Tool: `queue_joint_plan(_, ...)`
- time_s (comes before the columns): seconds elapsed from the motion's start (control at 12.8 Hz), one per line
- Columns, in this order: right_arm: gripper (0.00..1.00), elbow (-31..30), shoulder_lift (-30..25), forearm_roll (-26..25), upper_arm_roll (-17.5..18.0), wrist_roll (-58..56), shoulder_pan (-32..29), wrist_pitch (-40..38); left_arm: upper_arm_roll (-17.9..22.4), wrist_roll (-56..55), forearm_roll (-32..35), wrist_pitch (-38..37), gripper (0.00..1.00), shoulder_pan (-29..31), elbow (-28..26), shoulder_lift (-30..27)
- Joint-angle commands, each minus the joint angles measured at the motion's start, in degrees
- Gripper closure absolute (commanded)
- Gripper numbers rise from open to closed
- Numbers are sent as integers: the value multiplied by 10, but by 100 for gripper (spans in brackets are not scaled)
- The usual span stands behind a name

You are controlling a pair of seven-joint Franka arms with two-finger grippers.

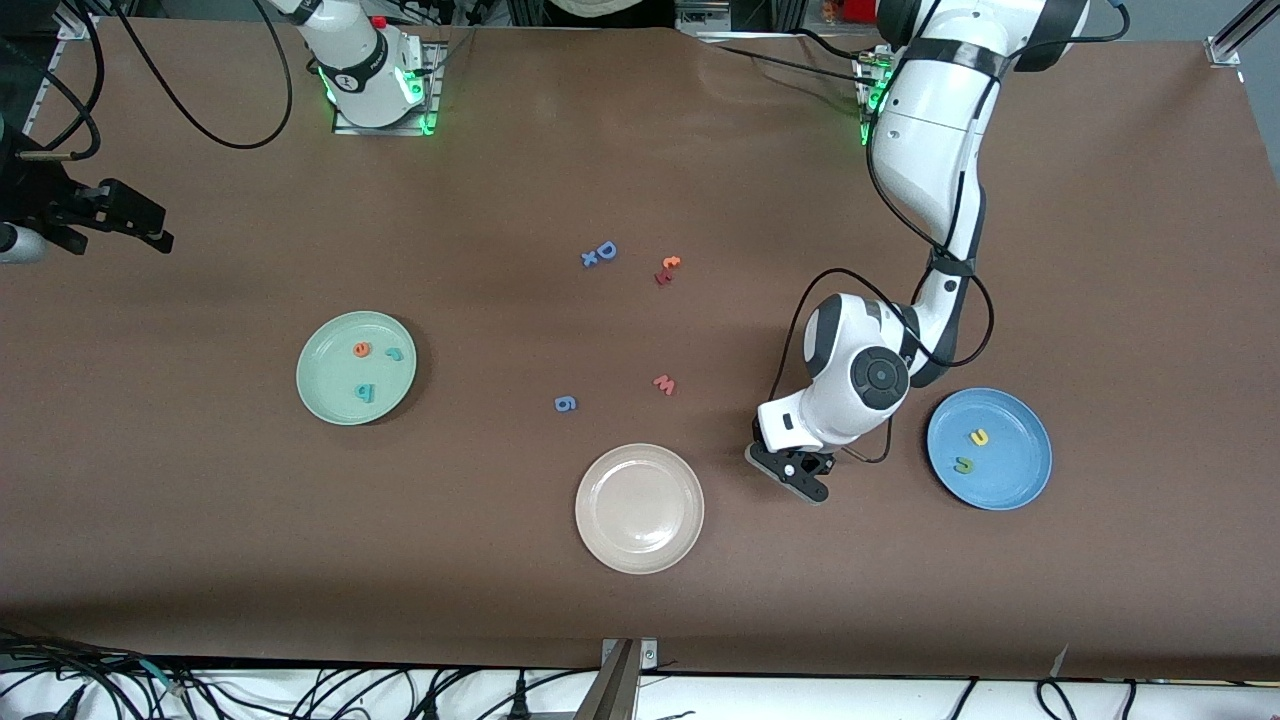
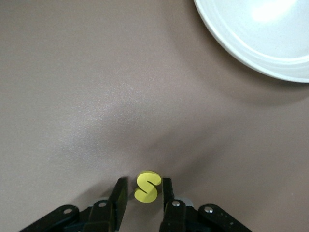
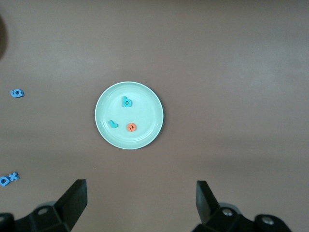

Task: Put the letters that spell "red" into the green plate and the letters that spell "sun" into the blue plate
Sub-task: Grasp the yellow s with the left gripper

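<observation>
I have the left gripper (image 2: 146, 193) low on the bench (image 1: 640, 150), between the beige plate (image 1: 639, 508) and the blue plate (image 1: 989, 449), its fingers (image 2: 118, 195) narrow around the yellow "s" (image 2: 147, 186) (contact unclear). The "u" (image 1: 979, 437) and "n" (image 1: 964, 465) lie in the blue plate. The right gripper (image 3: 141, 199) waits, fingers wide, over the green plate (image 3: 129, 115), holding "e" (image 3: 131, 127), "r" (image 3: 113, 124), "d" (image 3: 126, 102).

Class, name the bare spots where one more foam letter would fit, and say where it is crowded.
Bare: the whole beige-white plate, most of the blue plate beside its two letters, and the table between the green plate and the blue "g". Crowded: the left gripper closing around the yellow "s".
</observation>
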Motion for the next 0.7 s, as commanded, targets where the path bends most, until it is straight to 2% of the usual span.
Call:
queue_joint_plan(0.0,0,18,11,-4,1,-8,-1,-2,6,6,-21,4,65,-7,10,9)
queue_joint_plan(0.31,0,17,11,-3,0,-8,-4,-8,6,9,-19,4,93,-6,9,8)
queue_joint_plan(0.47,0,17,11,-1,-1,-6,-4,-8,6,10,-20,4,99,-6,9,7)
queue_joint_plan(0.63,0,17,11,-3,0,-8,-2,-4,9,19,-17,2,100,2,9,-1)
